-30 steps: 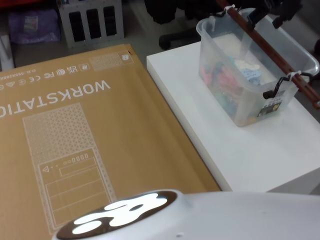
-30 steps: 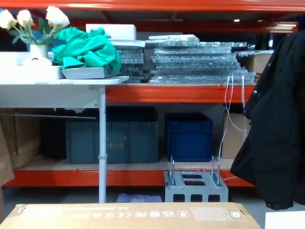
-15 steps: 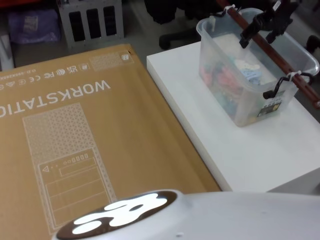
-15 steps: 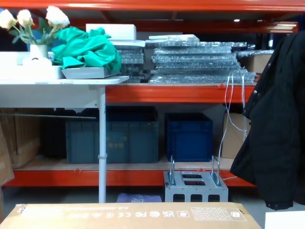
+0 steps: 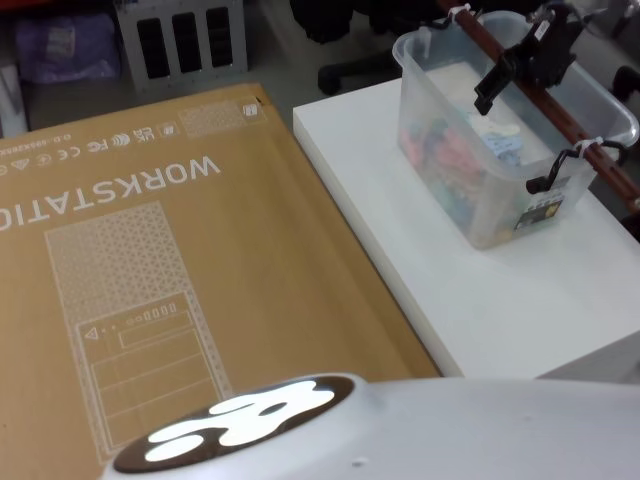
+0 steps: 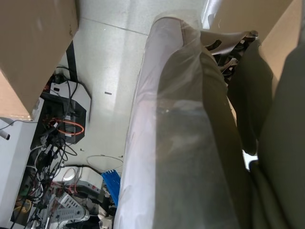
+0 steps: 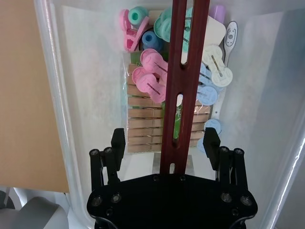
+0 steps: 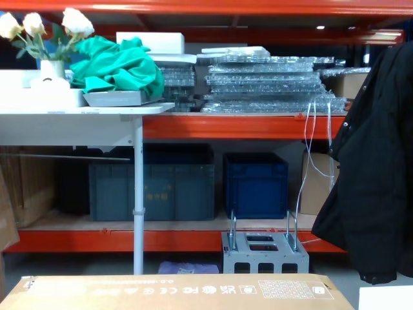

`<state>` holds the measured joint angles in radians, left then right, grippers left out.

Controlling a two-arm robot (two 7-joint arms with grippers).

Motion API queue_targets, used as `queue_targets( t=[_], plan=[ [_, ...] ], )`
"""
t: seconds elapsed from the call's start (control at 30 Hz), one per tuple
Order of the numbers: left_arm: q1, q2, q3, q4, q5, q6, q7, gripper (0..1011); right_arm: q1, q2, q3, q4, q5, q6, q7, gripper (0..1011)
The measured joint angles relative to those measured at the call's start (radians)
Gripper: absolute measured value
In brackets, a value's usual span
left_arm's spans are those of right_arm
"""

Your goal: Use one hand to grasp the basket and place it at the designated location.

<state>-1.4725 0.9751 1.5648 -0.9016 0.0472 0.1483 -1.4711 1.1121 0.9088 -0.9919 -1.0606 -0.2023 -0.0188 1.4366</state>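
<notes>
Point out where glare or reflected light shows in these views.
Head view: strong white glare on the glossy dark oval panel on the robot's body. Right wrist view: pale sheen along the wall of the clear plastic basket, beside the open black right gripper. Chest view: a small bright lamp spot under the top orange shelf beam.

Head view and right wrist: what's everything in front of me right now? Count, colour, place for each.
basket: one, clear plastic, on the table's far right part
handle: one, dark red strip, across the basket's top
clips: many, pink, blue, teal, white, inside the basket
wooden pegs: several, tan, inside the basket beside the clips
table: one, white, right of the cardboard box
cardboard box: one, brown, printed WORKSTATION
crates: two, dark blue, low shelf behind
coat: one, black, hanging at right
right gripper: one, black, open, fingers either side of the handle
</notes>
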Motion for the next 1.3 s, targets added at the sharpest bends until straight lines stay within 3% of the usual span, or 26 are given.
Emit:
queue_targets(
  t=[0.17, 0.4, 0.9, 1.3],
  plan=[
    [0.000, 0.000, 0.000, 0.000, 0.000, 0.000, 0.000, 0, 0.001, -0.002, -0.004, 0.008, -0.001, -0.002, -0.005, 925],
    [0.000, 0.000, 0.000, 0.000, 0.000, 0.000, 0.000, 0, 0.001, 0.004, -0.005, 0.004, -0.001, -0.003, -0.013, 728],
    [0.000, 0.000, 0.000, 0.000, 0.000, 0.000, 0.000, 0, 0.002, 0.015, 0.001, 0.008, 0.006, -0.005, -0.020, 237],
    [0.000, 0.000, 0.000, 0.000, 0.000, 0.000, 0.000, 0, 0.002, 0.022, 0.013, -0.017, 0.020, 0.003, -0.023, 233]
  ],
)
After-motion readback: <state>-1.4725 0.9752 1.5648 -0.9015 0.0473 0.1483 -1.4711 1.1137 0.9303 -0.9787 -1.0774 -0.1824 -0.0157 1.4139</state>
